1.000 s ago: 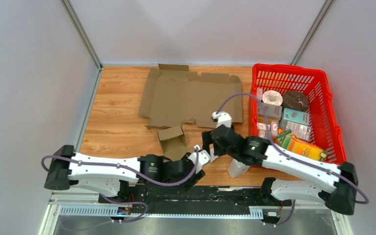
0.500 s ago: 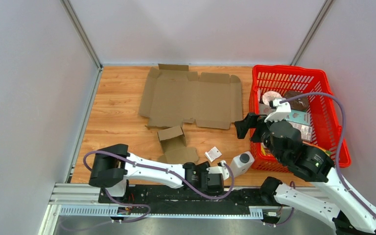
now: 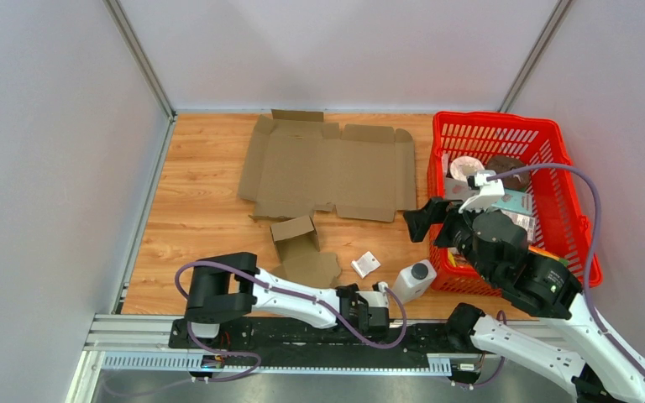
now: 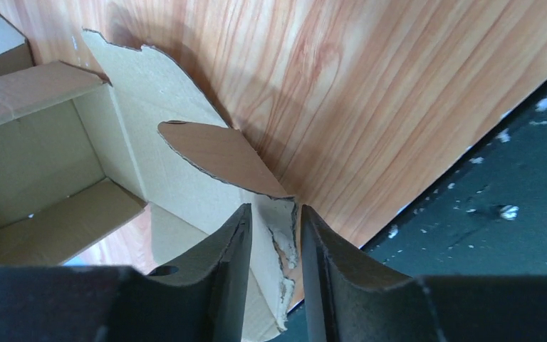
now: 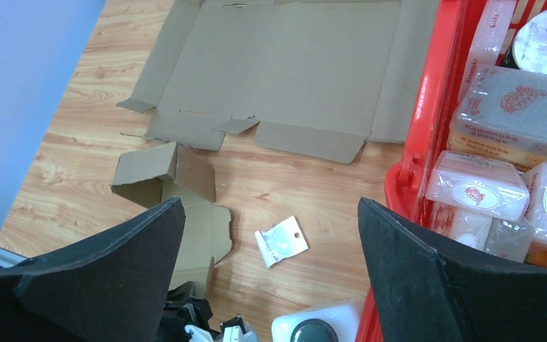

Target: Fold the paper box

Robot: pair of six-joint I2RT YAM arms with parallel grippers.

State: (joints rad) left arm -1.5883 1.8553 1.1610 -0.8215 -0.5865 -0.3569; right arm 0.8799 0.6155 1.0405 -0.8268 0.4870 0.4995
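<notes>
A large flat cardboard sheet [image 3: 327, 168] lies at the back of the table. In front of it sits a small, partly folded paper box [image 3: 302, 248] with its flaps spread toward the near edge. My left gripper [image 3: 346, 294] is low at the near edge by the box's front flap. In the left wrist view the box [image 4: 43, 142] is open-topped, and the flap's torn corner [image 4: 281, 228] shows in the narrow gap of the left gripper [image 4: 274, 214]; no pinch shows. My right gripper [image 5: 269, 206] hangs wide open and empty above the table beside the basket.
A red basket [image 3: 504, 126] packed with goods stands at the right, and its rim [image 5: 427, 107] is close to my right finger. A white bottle with a dark cap [image 3: 411, 280] and a small plastic packet [image 3: 366, 264] lie near the front edge.
My right arm has swung up and right from the front centre to the basket's side. The left arm has folded along the near edge, and its jaws have narrowed round the flap's corner.
</notes>
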